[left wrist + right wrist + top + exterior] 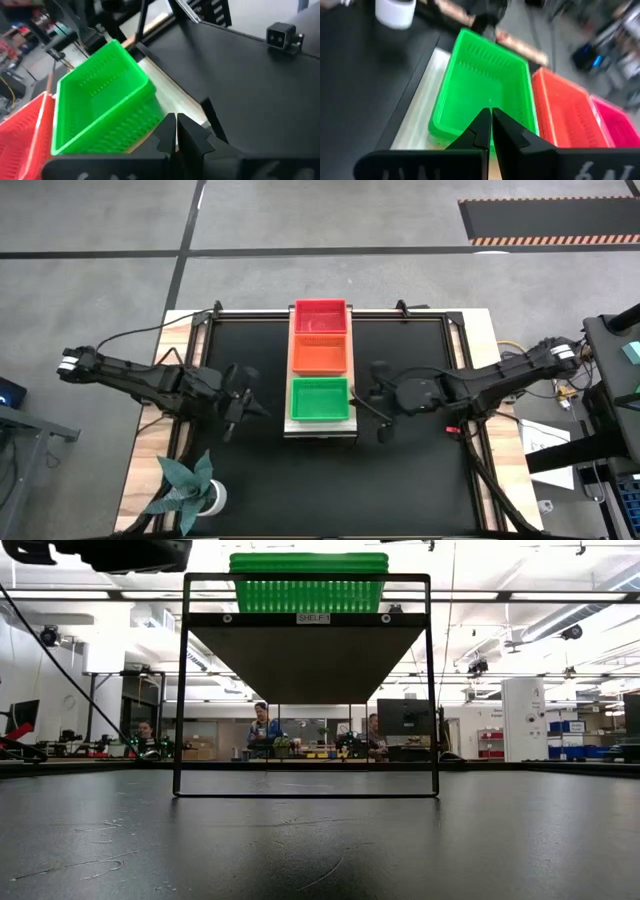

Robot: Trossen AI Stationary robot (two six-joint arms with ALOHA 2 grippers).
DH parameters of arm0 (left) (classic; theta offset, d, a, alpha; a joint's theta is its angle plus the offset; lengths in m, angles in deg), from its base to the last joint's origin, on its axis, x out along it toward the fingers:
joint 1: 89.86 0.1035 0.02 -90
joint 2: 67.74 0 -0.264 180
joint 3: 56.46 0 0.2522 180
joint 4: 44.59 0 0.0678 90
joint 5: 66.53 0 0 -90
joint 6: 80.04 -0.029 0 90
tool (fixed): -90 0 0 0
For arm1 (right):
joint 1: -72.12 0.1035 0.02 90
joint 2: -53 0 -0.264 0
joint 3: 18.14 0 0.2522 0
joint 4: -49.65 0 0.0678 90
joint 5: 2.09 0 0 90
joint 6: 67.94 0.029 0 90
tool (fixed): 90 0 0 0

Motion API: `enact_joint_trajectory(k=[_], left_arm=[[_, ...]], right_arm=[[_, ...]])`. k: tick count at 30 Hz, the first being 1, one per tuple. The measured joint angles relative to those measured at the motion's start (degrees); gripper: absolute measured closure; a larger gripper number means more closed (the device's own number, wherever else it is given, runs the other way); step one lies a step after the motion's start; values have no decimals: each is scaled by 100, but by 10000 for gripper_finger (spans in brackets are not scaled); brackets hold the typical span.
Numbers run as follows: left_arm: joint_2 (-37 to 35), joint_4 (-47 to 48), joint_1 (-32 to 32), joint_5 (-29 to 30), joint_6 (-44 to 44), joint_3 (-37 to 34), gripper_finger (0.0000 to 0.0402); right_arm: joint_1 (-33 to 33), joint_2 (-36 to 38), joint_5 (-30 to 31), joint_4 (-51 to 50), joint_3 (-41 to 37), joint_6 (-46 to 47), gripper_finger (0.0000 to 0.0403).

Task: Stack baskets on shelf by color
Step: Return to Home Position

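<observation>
The light-wood shelf (320, 427) stands raised on a black frame (180, 690) at the table's middle. On it sit pink baskets (320, 315) at the far end, orange-red baskets (320, 356) in the middle and green baskets (320, 399) at the near end. How many are nested in each pile I cannot tell. My left gripper (236, 398) is shut and hovers left of the green pile (100, 100). My right gripper (378, 392) is shut and hovers right of that pile (485, 95). In the low view only the green pile (308, 582) shows on top.
A potted plant (190, 485) in a white pot (395, 12) stands at the table's near left corner. A small camera (282, 36) sits on the black tabletop. Bare tabletop lies on both sides of the shelf and under it (320, 830). People sit in the room behind.
</observation>
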Motion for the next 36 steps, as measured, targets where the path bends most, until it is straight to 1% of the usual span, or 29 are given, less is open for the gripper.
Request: enact_joint_trajectory(k=[3,6,8,12,15,22,26,30,34,36], left_arm=[[-216,-102,33,16,-102,-211,402],[-473,-146,127,19,-290,-415,402],[-660,-204,199,22,-293,-523,402],[-1057,-535,330,25,-302,-787,402],[-1314,-574,472,25,-306,-893,402],[-1808,-667,900,29,-487,-1224,402],[-2005,-372,1164,29,-446,-1242,402],[-2398,31,1278,36,-180,-1334,402],[-2828,-47,1290,44,-164,-1585,402],[-3053,-194,1290,44,-164,-1615,402]], right_arm=[[-41,464,-205,1420,-1106,-417,394],[-94,879,-338,2556,-2041,-506,394],[-118,1158,-398,3098,-2576,-504,394],[-131,1690,-409,3745,-3393,-508,394],[-219,2104,-414,3959,-3796,-518,394],[-605,3056,-431,3974,-4453,-510,394],[-729,3547,-429,3969,-4776,-422,394],[-737,4007,-386,3967,-5058,-734,394],[-741,4429,-88,3969,-5269,-1113,394],[-767,4643,-70,3973,-5374,-1274,394]])
